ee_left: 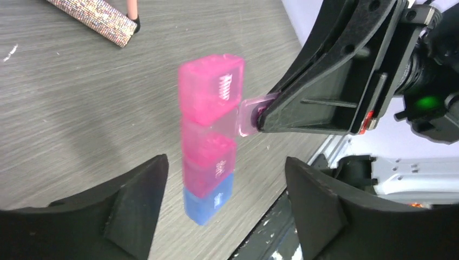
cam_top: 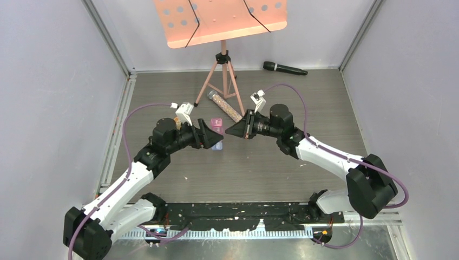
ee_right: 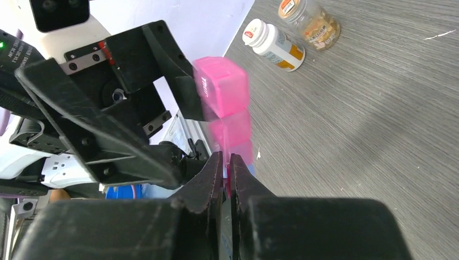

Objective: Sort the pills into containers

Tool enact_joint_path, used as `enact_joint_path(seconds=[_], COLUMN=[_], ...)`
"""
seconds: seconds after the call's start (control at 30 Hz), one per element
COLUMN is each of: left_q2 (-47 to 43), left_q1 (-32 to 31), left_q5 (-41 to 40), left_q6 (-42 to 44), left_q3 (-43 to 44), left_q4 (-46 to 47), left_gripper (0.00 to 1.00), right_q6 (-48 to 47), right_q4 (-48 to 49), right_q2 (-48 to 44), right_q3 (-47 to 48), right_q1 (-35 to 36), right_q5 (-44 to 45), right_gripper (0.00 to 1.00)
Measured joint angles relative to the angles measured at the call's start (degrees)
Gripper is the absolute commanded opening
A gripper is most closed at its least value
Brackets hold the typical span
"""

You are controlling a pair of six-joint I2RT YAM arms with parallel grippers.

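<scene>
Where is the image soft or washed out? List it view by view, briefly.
Top external: sharp and evenly lit. Left wrist: the pill box is slightly smeared, and the left claw is dark and unfocused along the bottom edge. Right wrist: the pill box is blurred, the right claw looms black and soft, and the wall behind is washed out.

Grey wood-grain counter [cam_top: 325, 108]; plain pale walls [cam_top: 54, 81] on three sides, metal rails [cam_top: 108, 38] in corners. Salmon music stand [cam_top: 219, 21] at rear; black microphone [cam_top: 284, 68], seemingly, near back wall.
</scene>
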Motion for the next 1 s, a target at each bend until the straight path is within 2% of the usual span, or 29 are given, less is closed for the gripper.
enact_joint_path(seconds=[0.17, 0.4, 0.63, 0.93, 0.97, 1.0], left_q2=[0.0, -0.6, -0.6, -0.7, -0.7, -0.8], left_q1=[0.0, 0.0, 0.0, 0.0, 0.0, 0.0], left_q5=[-3.4, -14.7, -21.4, -22.9, -23.1, -23.2], left_q6=[1.6, 6.8, 9.7, 10.5, 10.5, 10.5], left_q3=[1.2, 3.2, 4.3, 4.3, 4.3, 4.3], left_q4=[-2.2, -11.0, -17.3, -18.2, -18.4, -18.7], left_gripper=[0.99, 0.99, 0.99, 0.99, 0.99, 0.99], right_q6=[-2.9, -12.9, -21.3, -25.7, -25.9, -26.0], right_q4=[-8.4, -28.7, -41.0, -48.5, -48.9, -48.9], right_q2=[0.0, 0.4, 7.2, 10.4, 10.4, 10.4], right_q3=[3.4, 6.6, 6.7, 8.0, 8.5, 8.9], right_q1=[-0.2, -2.9, -4.4, -5.3, -5.3, -5.3], right_q5=[1.8, 6.3, 7.2, 11.3, 12.0, 12.6], right_gripper=[0.06, 0.06, 0.06, 0.38, 0.49, 0.55])
